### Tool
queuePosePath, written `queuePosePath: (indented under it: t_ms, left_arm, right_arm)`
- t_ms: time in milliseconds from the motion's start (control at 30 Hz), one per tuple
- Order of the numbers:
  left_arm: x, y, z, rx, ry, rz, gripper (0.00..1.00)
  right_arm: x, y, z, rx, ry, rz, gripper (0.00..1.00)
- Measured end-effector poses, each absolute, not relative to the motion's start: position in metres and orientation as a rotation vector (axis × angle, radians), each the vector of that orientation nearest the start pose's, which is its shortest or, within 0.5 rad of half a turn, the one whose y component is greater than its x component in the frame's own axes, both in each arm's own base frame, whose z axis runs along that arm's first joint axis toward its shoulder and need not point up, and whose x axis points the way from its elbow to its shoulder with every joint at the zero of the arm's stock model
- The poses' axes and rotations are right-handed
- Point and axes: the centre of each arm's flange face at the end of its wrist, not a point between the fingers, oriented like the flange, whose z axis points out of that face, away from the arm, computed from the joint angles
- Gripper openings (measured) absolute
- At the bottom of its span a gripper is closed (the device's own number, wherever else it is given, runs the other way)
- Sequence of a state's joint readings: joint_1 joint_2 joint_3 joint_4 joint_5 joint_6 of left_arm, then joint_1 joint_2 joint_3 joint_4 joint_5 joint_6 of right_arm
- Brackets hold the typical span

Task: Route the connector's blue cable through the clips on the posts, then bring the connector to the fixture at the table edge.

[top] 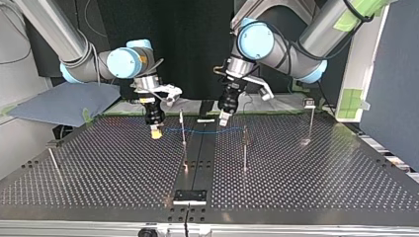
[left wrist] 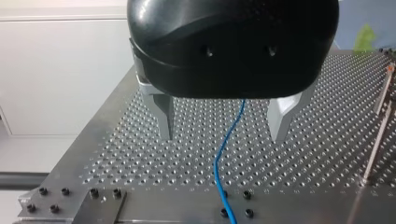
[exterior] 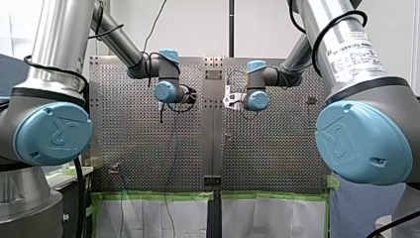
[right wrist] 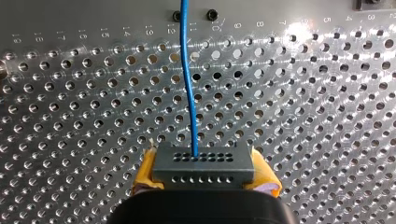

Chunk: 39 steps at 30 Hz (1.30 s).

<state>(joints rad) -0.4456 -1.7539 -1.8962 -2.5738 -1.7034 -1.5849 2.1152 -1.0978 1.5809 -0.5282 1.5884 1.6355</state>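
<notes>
My right gripper (right wrist: 204,179) is shut on the grey connector (right wrist: 203,165), with its yellow pads (right wrist: 145,170) on either side. The blue cable (right wrist: 188,93) leaves the connector and runs ahead over the perforated plate. In the top view my right gripper (top: 155,131) hangs low at the left of a thin post (top: 183,129), and the cable (top: 207,131) runs rightwards past it to a second post (top: 245,148). My left gripper (left wrist: 223,123) stands open above the plate, its metal fingers (left wrist: 163,116) either side of the cable (left wrist: 223,163), apart from it.
The perforated table (top: 306,173) carries two more posts, at the top view's far right (top: 311,123) and far left (top: 54,163). A small black and white fixture (top: 189,196) sits at the near edge, on the centre strip. A grey cloth (top: 64,103) lies beyond the table's left corner.
</notes>
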Motion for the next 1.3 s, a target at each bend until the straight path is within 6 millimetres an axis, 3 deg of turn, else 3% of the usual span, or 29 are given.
queuePosePath:
  t_ms: [333, 533, 900, 1300]
  left_arm:
    - [0.411, -0.37, 0.299, 0.236, 1.524, -0.25, 0.99]
    - [0.425, -0.38, 0.293, 0.206, 1.539, -0.218, 0.99]
    - [0.446, -0.368, 0.301, 0.102, 1.52, -0.138, 0.99]
    - [0.457, -0.354, 0.294, 0.014, 1.532, -0.04, 0.99]
  right_arm:
    - [0.447, -0.484, 0.264, 1.53, -0.945, 1.664, 0.0]
    - [0.446, -0.483, 0.263, 1.539, -0.945, 1.663, 0.0]
    - [0.441, -0.485, 0.26, 1.56, -0.953, 1.635, 0.0]
    - [0.439, -0.486, 0.26, 1.565, -0.959, 1.627, 0.0]
